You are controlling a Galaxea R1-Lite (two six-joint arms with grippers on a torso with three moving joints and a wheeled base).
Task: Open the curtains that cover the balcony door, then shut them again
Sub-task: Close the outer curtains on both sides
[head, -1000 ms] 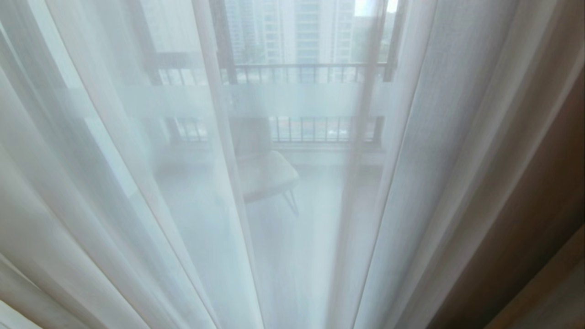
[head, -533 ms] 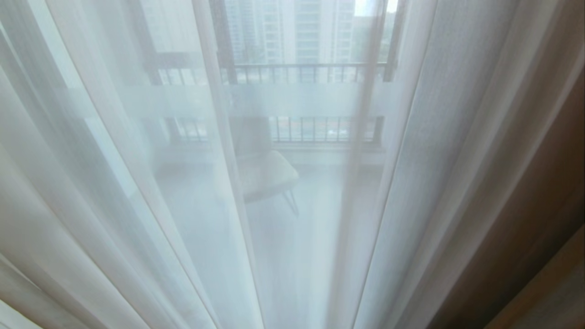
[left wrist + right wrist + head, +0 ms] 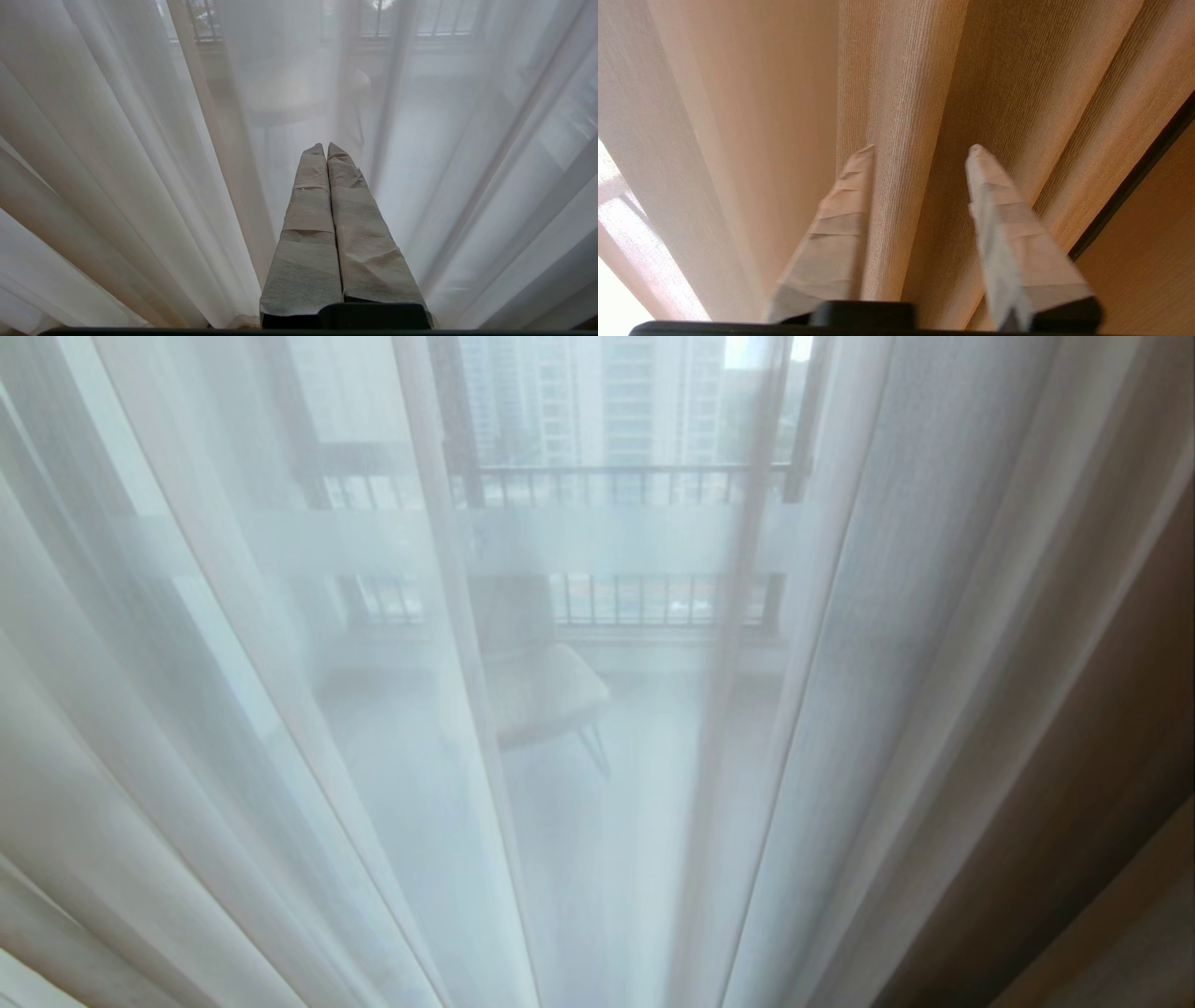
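Observation:
White see-through sheer curtains (image 3: 280,709) hang drawn across the balcony door (image 3: 457,457), whose dark frame and frosted band (image 3: 607,537) show through them. A thick beige-brown curtain panel (image 3: 1074,756) hangs at the right edge. Neither arm is in the head view. In the left wrist view my left gripper (image 3: 325,147) is shut, empty, and points at the sheers (image 3: 117,163) without holding them. In the right wrist view my right gripper (image 3: 920,149) is open in front of the thick woven curtain (image 3: 896,93). One of its pleats runs through the gap between the taped fingers (image 3: 840,219).
A pale chair (image 3: 541,691) and a barred railing (image 3: 635,485) stand out on the balcony behind the glass. A wooden wall panel (image 3: 1148,242) with a dark edge strip (image 3: 1134,177) borders the thick curtain on the right.

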